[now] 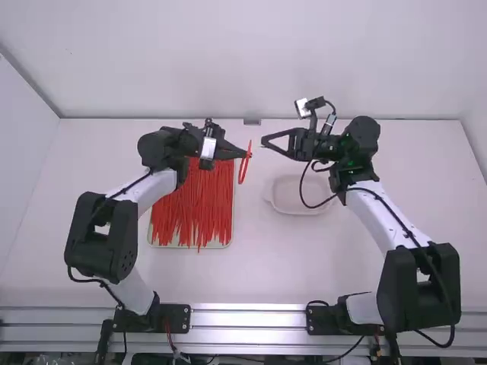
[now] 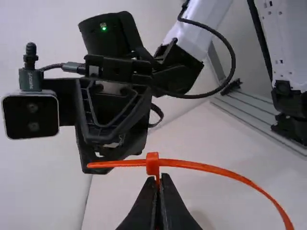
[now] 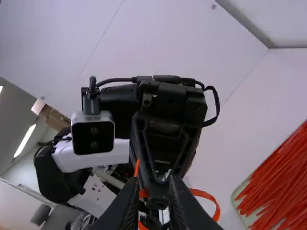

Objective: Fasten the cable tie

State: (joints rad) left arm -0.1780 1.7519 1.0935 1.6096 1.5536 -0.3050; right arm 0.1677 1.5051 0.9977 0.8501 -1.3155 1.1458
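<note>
A red cable tie point(image 1: 244, 163) hangs as a loop above the table's middle; in the left wrist view the cable tie point(image 2: 201, 166) has its tail passed through its head. My left gripper point(image 1: 238, 154) is shut on it just under the head, as its own view shows point(image 2: 157, 179). My right gripper point(image 1: 264, 142) faces it from the right, raised at the same height, fingers slightly apart. In the left wrist view the tail's end lies at one fingertip point(image 2: 88, 166) of the right gripper point(image 2: 112, 160). The right wrist view shows its own gripper point(image 3: 156, 184) open before the left gripper's tip.
A pile of loose red ties point(image 1: 194, 205) lies on a tray point(image 1: 228, 242) under the left arm. A white bowl point(image 1: 300, 196) sits below the right gripper. The front and both sides of the table are bare.
</note>
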